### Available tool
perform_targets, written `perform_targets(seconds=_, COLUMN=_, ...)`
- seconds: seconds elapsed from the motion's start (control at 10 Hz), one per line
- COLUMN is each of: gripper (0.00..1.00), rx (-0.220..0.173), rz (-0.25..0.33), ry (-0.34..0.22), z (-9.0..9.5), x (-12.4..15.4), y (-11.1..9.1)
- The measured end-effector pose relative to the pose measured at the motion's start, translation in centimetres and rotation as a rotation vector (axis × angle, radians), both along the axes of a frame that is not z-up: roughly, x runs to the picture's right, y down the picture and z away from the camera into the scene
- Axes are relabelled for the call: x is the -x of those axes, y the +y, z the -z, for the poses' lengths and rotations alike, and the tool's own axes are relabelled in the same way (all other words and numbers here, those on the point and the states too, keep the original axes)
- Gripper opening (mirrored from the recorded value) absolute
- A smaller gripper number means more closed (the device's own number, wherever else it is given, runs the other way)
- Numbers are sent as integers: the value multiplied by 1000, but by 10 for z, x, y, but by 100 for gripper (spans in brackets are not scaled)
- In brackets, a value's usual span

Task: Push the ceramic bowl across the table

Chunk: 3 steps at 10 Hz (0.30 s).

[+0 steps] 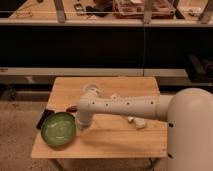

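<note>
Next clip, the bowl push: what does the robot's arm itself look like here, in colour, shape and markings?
The arm is a thick, smooth off-white tube with rounded joints and a row of small dark dots along its side. It grows from a large rounded white shell at the right edge. No loose cables show. The gripper sits at the arm's lower end beside the green bowl on the table; its details are not discernible.

No lettering, label, brand or number can be read anywhere: not on the ceramic bowl (58,129), the table (120,137) or the white robot arm (127,106), whose gripper (80,126) sits low beside the bowl's right rim.
</note>
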<state>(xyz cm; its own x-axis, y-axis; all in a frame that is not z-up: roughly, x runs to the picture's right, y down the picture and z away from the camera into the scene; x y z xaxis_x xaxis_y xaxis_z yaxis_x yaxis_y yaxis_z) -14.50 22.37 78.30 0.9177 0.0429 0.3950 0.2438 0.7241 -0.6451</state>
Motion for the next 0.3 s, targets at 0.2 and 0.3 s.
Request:
perform_targets(seconds=0.2, gripper=6, rx=1, rz=1, ry=0, z=0, x=0, y=1)
perform_targets(seconds=0.3, gripper=6, rx=1, rz=1, ry=-1, z=0, x=0, y=1)
